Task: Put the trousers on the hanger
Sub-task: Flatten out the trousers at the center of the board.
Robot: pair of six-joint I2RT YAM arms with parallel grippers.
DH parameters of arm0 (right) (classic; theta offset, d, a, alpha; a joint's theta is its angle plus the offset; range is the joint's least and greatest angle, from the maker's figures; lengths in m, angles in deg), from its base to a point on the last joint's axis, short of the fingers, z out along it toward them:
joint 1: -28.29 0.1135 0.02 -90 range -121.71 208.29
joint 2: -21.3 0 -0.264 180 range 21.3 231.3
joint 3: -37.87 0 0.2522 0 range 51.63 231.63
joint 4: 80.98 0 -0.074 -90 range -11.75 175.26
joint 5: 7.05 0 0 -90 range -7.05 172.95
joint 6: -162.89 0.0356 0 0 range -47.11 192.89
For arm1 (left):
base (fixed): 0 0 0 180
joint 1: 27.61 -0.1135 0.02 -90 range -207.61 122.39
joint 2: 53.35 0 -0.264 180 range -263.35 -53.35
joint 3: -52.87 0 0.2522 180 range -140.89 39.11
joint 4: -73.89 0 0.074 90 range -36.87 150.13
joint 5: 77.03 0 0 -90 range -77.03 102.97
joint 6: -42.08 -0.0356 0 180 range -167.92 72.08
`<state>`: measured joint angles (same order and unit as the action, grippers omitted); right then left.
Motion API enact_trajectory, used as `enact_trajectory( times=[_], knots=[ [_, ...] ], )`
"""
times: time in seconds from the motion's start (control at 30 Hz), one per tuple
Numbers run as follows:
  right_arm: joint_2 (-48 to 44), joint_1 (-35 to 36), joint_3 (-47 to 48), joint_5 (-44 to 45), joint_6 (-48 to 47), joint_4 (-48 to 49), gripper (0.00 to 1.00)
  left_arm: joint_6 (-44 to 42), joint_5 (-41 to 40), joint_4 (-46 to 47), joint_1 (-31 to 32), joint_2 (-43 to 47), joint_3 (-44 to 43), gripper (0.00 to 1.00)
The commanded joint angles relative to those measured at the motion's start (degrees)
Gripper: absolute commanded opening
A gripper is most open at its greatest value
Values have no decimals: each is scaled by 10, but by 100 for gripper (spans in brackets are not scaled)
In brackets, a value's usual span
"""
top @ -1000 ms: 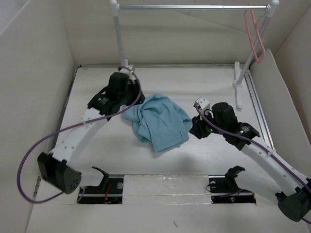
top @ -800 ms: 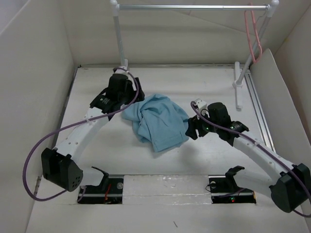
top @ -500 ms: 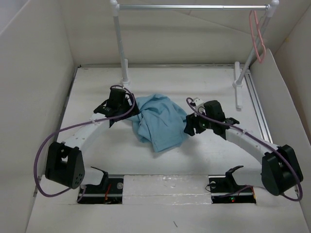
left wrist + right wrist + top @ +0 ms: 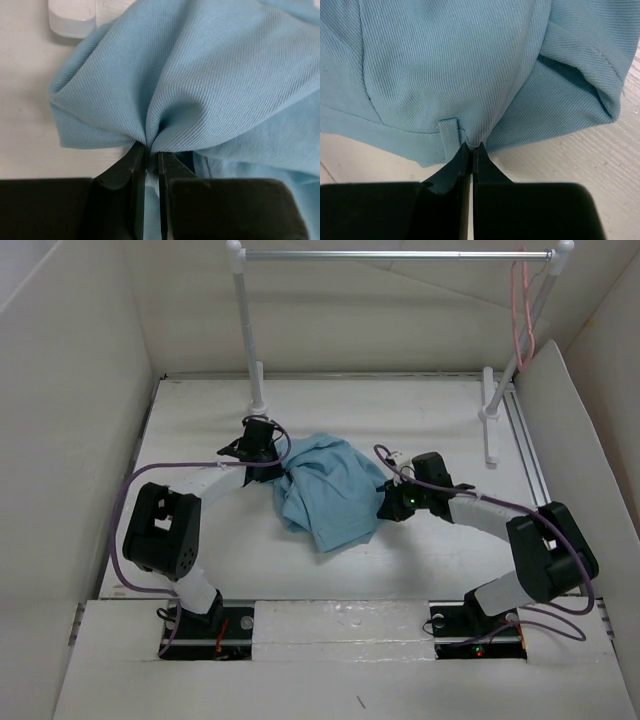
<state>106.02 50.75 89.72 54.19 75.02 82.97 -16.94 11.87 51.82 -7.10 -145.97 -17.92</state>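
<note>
The left claw (image 4: 277, 460) is down low on the white table (image 4: 190, 420). It sits at the 9 o'clock side of the trousers (image 4: 330, 490). In the left wrist view the left claw (image 4: 151, 150) is pinched nearly closed on a fold of the blue cloth (image 4: 210, 75), and the cloth bunches up and fans out toward 12 o'clock. A white block (image 4: 72, 15) shows at about 11 o'clock in that view, just beside the cloth. The trousers lie in a soft crumpled heap in the middle of the table, flat on it, between the two claws. The right claw (image 4: 386, 502) is at the 3 o'clock side of the heap. In the right wrist view the right claw (image 4: 470, 147) is also pinched almost closed, holding the edge of the trousers (image 4: 470, 65) right next to a little belt loop (image 4: 449, 132). The pink hanger (image 4: 520, 300) is far from the trousers, up at about 1 o'clock in the top view. It hangs by its hook at the right end of the silver rail (image 4: 400, 255), close to the white post (image 4: 505, 380).
</note>
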Motion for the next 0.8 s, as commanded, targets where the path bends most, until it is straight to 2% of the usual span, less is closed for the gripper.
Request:
enact_trajectory(
  times=[0.0, 0.07, 0.17, 0.2, 0.23, 0.3, 0.33, 0.4, 0.43, 0.47, 0.53, 0.57, 0.6, 0.63, 0.67, 0.7, 0.73, 0.77],
  knots=[
    [-20, -7, 31, -3, -10, 26, 0, -17, -28, 24, -3, -11, -43, 0],
    [-57, -7, 52, 18, -14, -21, 0, -15, -30, 9, -15, 1, -55, 0],
    [-97, -7, 148, 77, -57, -107, 0, -17, -25, -6, -40, 43, -84, 0],
    [-111, -7, 188, 103, -73, -132, 0, -19, -25, -15, -46, 57, -113, 0],
    [-113, 0, 281, 112, -91, -195, 0, -19, -30, -34, -52, 76, -131, 0],
    [-116, 19, 375, 133, -139, -264, 0, -21, -36, -57, -77, 90, -183, 0],
    [-117, 53, 452, 141, -155, -334, 0, -20, -36, -72, -86, 106, -196, 0],
    [-127, 100, 500, 135, -195, -429, 0, -9, -29, -74, -114, 127, -196, 0],
    [-135, 126, 514, 123, -207, -455, 0, -6, -22, -69, -125, 148, -188, 0],
    [-146, 182, 510, 107, -215, -470, 0, -1, -16, -66, -136, 154, -180, 0],
    [-175, 241, 483, 37, -217, -499, 0, 9, -5, -63, -170, 171, -147, 0],
    [-178, 330, 434, 2, -216, -528, 0, 17, 29, -59, -216, 176, -110, 0],
    [-168, 389, 389, 18, -234, -540, 0, 22, 44, -57, -232, 181, -79, 0],
    [-168, 390, 388, 18, -234, -552, 0, 26, 44, -57, -249, 181, -78, 0],
    [-150, 416, 366, 47, -234, -560, 0, 28, 56, -43, -266, 186, -60, 3],
    [-140, 436, 347, 76, -225, -568, 15, 29, 70, -36, -286, 190, -26, 13],
    [-133, 446, 316, 124, -219, -567, 30, 32, 95, -32, -303, 192, -11, 40],
    [-130, 446, 302, 137, -208, -559, 46, 37, 108, -26, -334, 207, 4, 54]
  ],
)
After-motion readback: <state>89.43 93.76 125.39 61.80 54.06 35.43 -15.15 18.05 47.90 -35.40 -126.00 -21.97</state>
